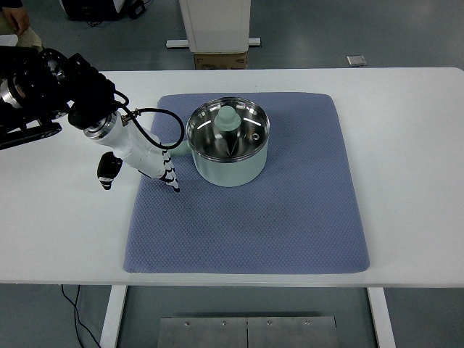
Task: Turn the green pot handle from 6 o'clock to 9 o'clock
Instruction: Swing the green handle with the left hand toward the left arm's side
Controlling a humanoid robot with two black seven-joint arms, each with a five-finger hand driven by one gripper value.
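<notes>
A pale green pot (230, 168) with a shiny steel inside stands on the blue mat (290, 217), toward its back left. A short piece of its green handle (181, 150) sticks out to the left, at about 9 o'clock. The rest of the handle is hidden under my left hand (145, 163). That hand comes in from the upper left. Its black-and-white fingers (171, 176) stretch down past the handle and its thumb (108, 171) is held apart. It looks open, touching the handle rather than gripping it. A pale green knob stands on top of the pot's glass lid.
The mat lies on a white table (406, 167). A black cable (163, 114) loops from my wrist close to the pot's rim. Beyond the table stand a cardboard box (220, 60) and a white post. A person's hand (16, 17) shows at the top left corner.
</notes>
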